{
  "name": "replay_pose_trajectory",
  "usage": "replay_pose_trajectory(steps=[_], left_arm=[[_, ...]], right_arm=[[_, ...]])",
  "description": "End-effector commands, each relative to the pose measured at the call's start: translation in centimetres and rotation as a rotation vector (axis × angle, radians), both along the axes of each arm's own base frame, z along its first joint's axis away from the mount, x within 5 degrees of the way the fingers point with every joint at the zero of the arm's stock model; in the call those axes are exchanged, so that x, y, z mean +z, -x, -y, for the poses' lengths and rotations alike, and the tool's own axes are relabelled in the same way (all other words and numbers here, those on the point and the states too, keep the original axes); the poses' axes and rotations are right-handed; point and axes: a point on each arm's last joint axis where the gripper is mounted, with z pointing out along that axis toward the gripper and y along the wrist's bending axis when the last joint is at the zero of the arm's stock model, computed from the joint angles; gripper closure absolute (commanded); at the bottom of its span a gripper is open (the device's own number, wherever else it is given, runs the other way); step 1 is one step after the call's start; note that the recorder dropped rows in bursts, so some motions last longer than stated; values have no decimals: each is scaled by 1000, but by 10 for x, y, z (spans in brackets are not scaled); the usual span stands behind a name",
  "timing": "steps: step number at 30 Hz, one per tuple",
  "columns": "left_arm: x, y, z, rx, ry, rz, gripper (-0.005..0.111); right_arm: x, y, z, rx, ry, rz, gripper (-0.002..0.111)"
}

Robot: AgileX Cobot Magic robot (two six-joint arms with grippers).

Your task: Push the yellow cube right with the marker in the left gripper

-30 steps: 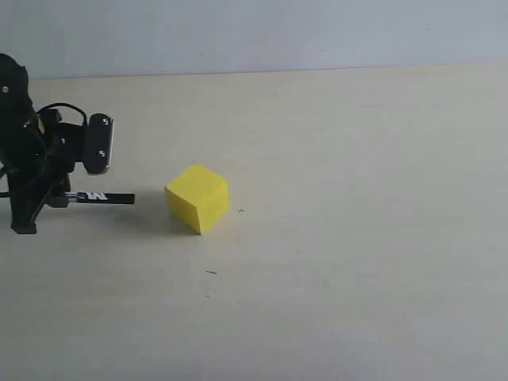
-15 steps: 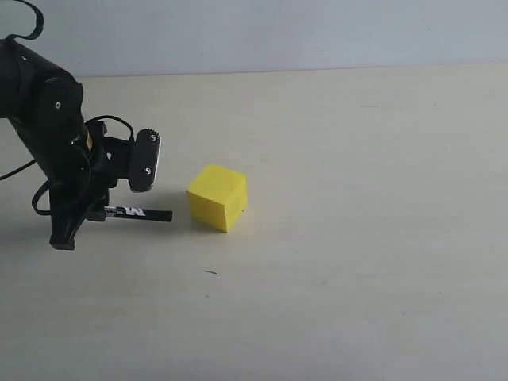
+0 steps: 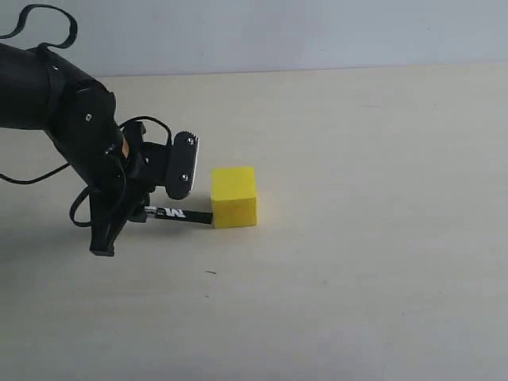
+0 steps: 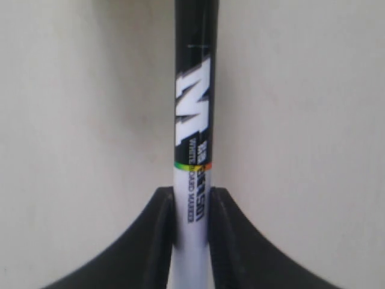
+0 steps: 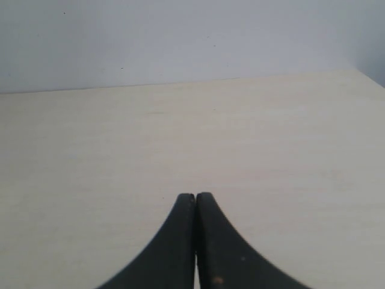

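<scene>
Yellow cube (image 3: 234,197) sits on the worktop (image 3: 365,278) just beyond the far end of the marker (image 3: 179,214), on the side away from the left pincer (image 3: 145,213). The marker's black tip appears to touch the cube's near face, low down. That pincer is clamped on the marker's white barrel, holding it level and aimed at the cube. So the tool is in place and contact looks made; by my judgement the push to the right has already moved the cube. Past the cube, away from the pincer, the worktop shows nothing in the path. Its back edge, under the pale wall (image 3: 278,32), runs well off to one side of that line. The right pincer (image 5: 195,201) has its jaws pressed together on nothing.
</scene>
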Motion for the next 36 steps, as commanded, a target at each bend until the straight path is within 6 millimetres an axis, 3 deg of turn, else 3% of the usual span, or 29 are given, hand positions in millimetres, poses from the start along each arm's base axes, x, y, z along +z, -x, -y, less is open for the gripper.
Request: replay_pose_trajectory(steps=[1,18,36], left_arm=[[3,3,2,5,-7,-14,107],[4,-28,-67,271,-95,24,107],[4,-29,-66,304,-65,32,107]], right_arm=[[-1,0,0,-4,4,5,108],[-1,0,0,-4,4,5,108],[-1,0,0,-4,4,5,108]])
